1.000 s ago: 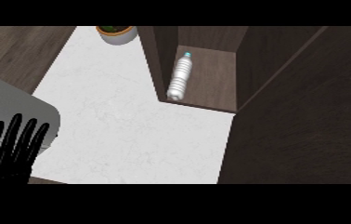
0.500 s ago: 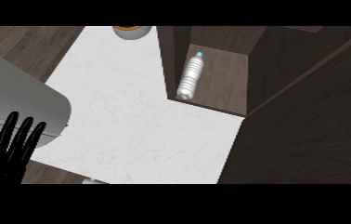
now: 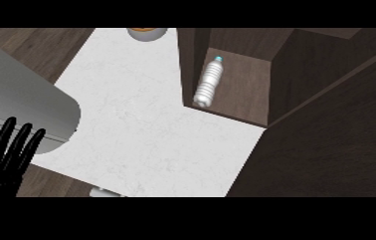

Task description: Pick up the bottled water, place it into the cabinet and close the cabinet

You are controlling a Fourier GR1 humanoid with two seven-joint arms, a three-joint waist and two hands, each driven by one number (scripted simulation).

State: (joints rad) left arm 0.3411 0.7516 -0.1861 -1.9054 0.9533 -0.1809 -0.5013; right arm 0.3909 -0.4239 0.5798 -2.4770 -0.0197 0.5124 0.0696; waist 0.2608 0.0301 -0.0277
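The bottled water (image 3: 208, 83) is a clear ribbed bottle with a blue cap, lying on its side on the floor of the dark wooden cabinet (image 3: 242, 97), cap pointing away from me. The cabinet's door (image 3: 323, 139) stands open at the right, a dark panel reaching toward the lower right. My left hand (image 3: 16, 149) shows at the left edge, fingers straight and pointing up, holding nothing and far from the bottle. My right hand shows nowhere.
A white marble counter top (image 3: 147, 129) fills the middle. A grey rounded object (image 3: 37, 109) sits at the left, beside my left hand. A small bowl-like item (image 3: 147, 33) stands at the counter's far edge. Dark wood surrounds the counter.
The view has shifted, so the bottle, cabinet and counter sit further right in the picture. The grey object at the left looms larger. My left hand stays at the left edge.
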